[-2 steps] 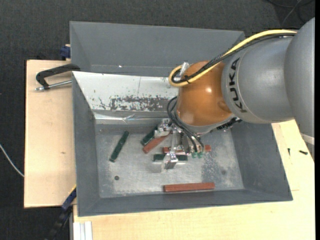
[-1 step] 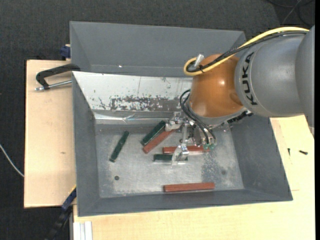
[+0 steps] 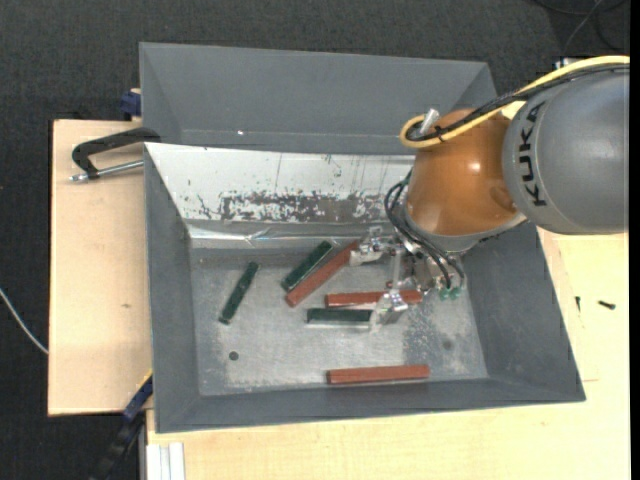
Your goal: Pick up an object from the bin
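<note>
My gripper (image 3: 393, 303) is low in the middle right of the bin, under the orange wrist cover. It sits at the right end of a short red-brown bar (image 3: 352, 298) that lies flat on the floor. Just below that bar lies a dark green bar (image 3: 335, 316), whose right end also reaches the gripper. Up and to the left, a green bar (image 3: 308, 264) and a red-brown bar (image 3: 322, 282) lie side by side, slanted.
A long red-brown bar (image 3: 378, 374) lies along the front wall. A single dark green bar (image 3: 238, 293) lies slanted at the left. A small dark speck (image 3: 233, 356) sits at the front left. The arm comes in from the right.
</note>
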`<state>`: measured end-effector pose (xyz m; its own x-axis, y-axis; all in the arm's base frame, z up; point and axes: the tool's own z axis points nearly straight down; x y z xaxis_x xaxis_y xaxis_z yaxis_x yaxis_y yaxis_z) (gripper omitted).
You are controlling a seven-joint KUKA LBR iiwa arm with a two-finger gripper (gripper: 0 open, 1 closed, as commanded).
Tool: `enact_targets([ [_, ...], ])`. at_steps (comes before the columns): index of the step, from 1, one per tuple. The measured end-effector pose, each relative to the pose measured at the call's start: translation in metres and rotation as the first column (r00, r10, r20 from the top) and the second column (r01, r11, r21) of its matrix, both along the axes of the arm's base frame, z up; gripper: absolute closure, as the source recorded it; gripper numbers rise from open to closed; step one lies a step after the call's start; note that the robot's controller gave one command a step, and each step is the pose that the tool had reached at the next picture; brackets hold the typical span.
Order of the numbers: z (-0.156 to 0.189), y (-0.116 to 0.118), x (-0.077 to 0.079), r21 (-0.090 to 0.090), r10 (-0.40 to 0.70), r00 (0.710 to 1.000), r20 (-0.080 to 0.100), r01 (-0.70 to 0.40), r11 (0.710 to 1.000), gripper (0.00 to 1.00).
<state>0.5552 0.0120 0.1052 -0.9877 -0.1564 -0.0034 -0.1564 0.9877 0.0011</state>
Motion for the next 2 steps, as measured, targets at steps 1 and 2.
enact_targets([
  [1,-0.029,-0.021,0.020,-0.001,0.019,1.000,0.004,-0.019,1.000,0.00],
  [2,-0.027,0.006,0.045,-0.009,0.178,0.984,-0.002,-0.178,0.984,1.00],
])
